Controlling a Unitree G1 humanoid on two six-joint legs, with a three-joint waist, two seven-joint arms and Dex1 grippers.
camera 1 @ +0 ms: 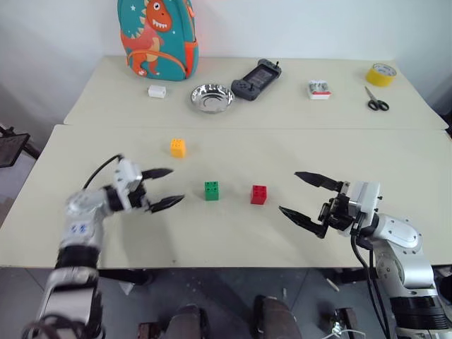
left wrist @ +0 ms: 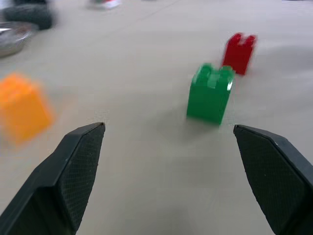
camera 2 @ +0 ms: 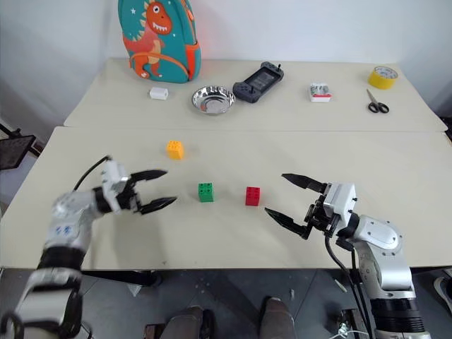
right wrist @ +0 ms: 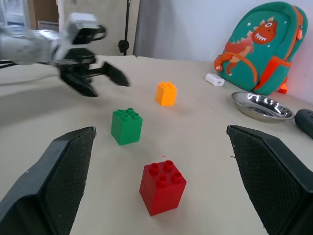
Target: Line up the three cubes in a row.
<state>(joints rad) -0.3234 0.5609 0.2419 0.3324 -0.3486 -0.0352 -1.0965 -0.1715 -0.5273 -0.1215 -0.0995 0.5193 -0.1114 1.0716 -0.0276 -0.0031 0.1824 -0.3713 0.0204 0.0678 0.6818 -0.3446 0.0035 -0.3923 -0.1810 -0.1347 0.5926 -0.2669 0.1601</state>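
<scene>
Now, left gripper [camera 1: 164, 188]: fingers spread wide, holding nothing, pointing across the near table toward the green cube.
Right gripper [camera 1: 305, 197]: fingers spread wide as well, empty, pointing in from the other side toward the red cube.
Green cube [camera 1: 211, 191]: upright on the near table [camera 1: 233, 236], studs up, just past the left gripper's fingertips and apart from them.
Red cube [camera 1: 258, 194]: upright beside the green cube with a small gap between them, lying between the green cube and the right gripper; bare tabletop separates it from the right gripper's fingertips.
Yellow-orange cube [camera 1: 177, 147]: farther out on the table than the left gripper and off the line of the other two cubes, beyond and to the side of the green one.
Path between grippers: nothing but the green and red cubes lies between the two sets of fingertips.
Far table: beyond the cubes and well away from both grippers stand a dinosaur backpack [camera 1: 157, 37], a small white block [camera 1: 157, 91], a metal bowl [camera 1: 212, 98], a black game controller [camera 1: 256, 79], a small box [camera 1: 319, 90], scissors [camera 1: 376, 99] and a roll of yellow tape [camera 1: 381, 74].
</scene>
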